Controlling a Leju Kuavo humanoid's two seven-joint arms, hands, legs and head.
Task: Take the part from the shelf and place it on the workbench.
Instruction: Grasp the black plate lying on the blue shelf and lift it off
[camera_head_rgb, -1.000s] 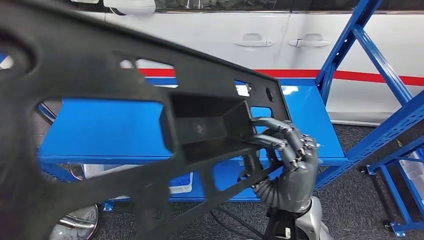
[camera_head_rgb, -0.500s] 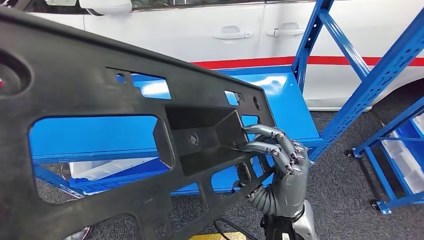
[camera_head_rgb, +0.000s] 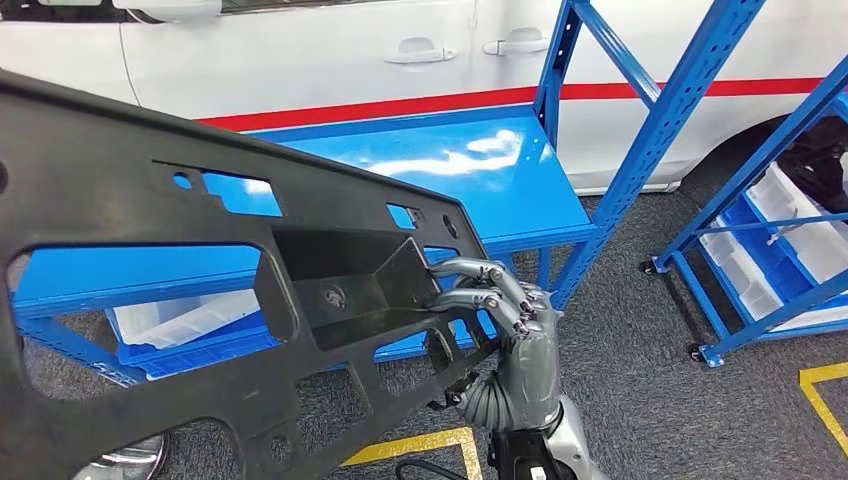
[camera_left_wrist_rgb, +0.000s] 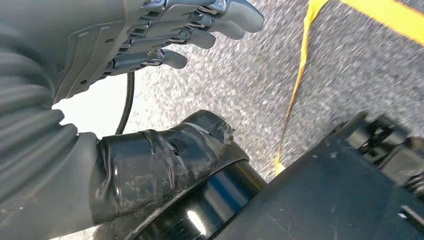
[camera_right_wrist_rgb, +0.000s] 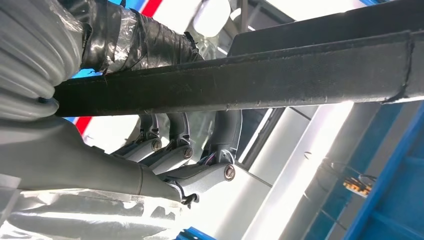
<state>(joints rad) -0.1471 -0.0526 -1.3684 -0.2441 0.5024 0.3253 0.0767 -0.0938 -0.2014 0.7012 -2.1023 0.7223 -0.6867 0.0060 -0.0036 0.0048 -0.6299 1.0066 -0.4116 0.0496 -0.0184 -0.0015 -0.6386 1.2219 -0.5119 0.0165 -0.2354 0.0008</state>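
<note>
So the whole view has swung since a second ago: the blue shelf (camera_head_rgb: 470, 170) now sits off to the side and further back behind the part (camera_head_rgb: 200, 300), and more grey carpet (camera_head_rgb: 640, 380) plus yellow floor tape (camera_head_rgb: 420, 445) shows below it, so that's the robot turning, not the stuff moving. The big black part is up in the air, clear of the shelf, with the right hand (camera_head_rgb: 510, 330) hooked over its edge, fingers wrapped into the recessed pocket. The left hand (camera_left_wrist_rgb: 165, 35) hangs over the carpet with fingers open and extended, holding nothing. I'd say pickup's done and it's mid-carry; no workbench visible yet. A white car (camera_head_rgb: 350, 50) is parked right behind the shelf.
</note>
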